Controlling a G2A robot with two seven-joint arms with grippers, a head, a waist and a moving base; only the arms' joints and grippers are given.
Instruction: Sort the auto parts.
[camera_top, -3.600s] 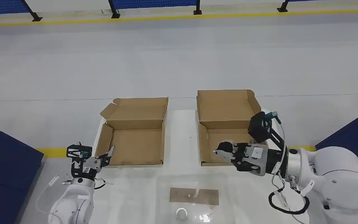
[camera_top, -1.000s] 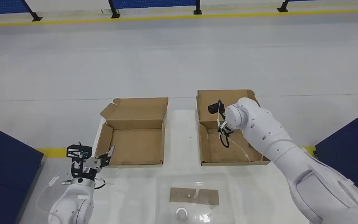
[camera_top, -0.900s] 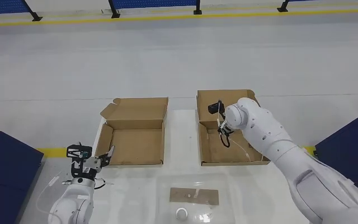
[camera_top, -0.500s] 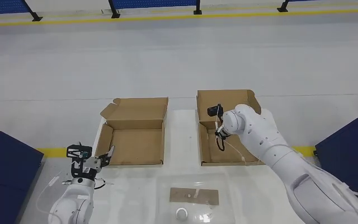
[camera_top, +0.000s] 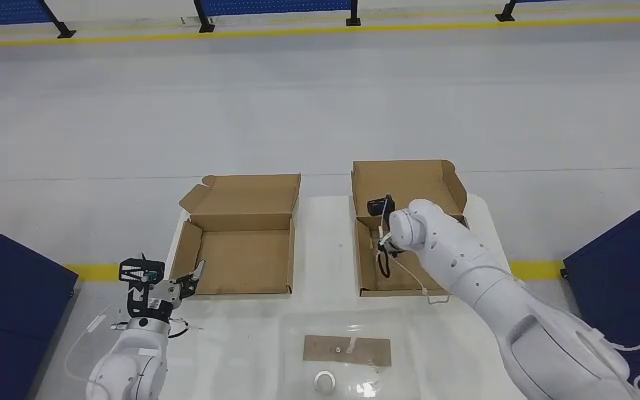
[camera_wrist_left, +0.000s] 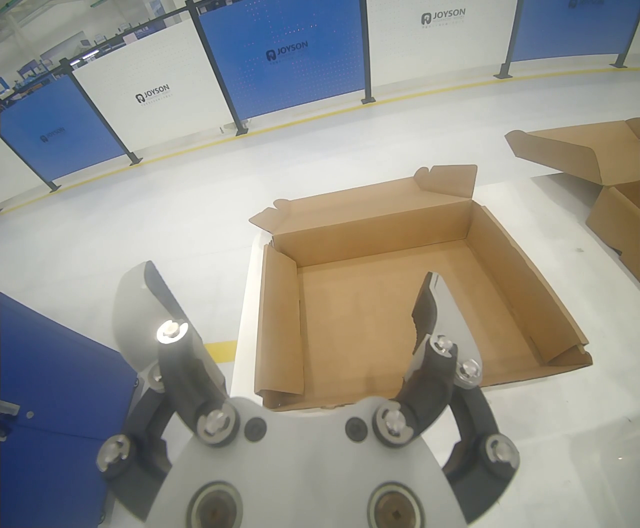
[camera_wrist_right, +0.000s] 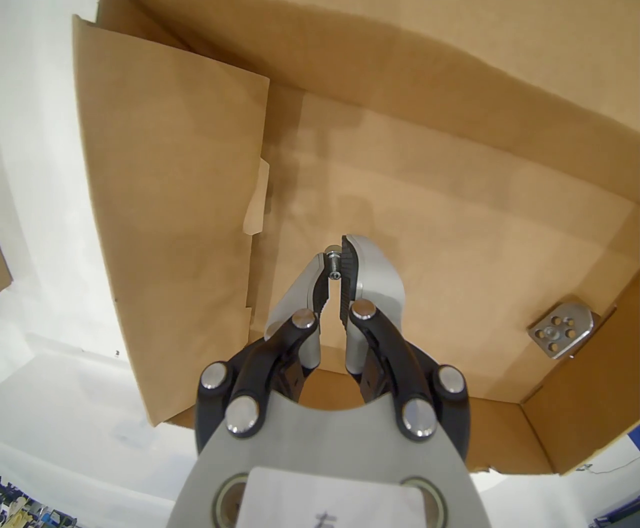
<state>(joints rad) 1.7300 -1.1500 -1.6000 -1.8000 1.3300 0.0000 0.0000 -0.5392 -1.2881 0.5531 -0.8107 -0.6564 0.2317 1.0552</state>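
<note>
**Bolt (camera_wrist_right: 334, 265) gripped in the right box**

Your right tool (camera_wrist_right: 334, 257) is clenched on the bolt, just above the floor of the right box (camera_wrist_right: 450, 165), which stands right of centre in the top view. A plate (camera_wrist_right: 562, 327) lies in a corner of that box, well apart from the bolt. Your left tool (camera_wrist_left: 287, 277) is released, at the lower left of the top view, near the left box (camera_wrist_left: 505, 250). Both boxes stand on the counter (camera_top: 320, 230).

Right arm (camera_top: 455, 262) stretched forward, right hand (camera_wrist_right: 334, 257) pointing down and pinched tight on a small bolt (camera_wrist_right: 333, 266); left hand (camera_wrist_left: 289, 276) hovers low, spread wide.
</note>
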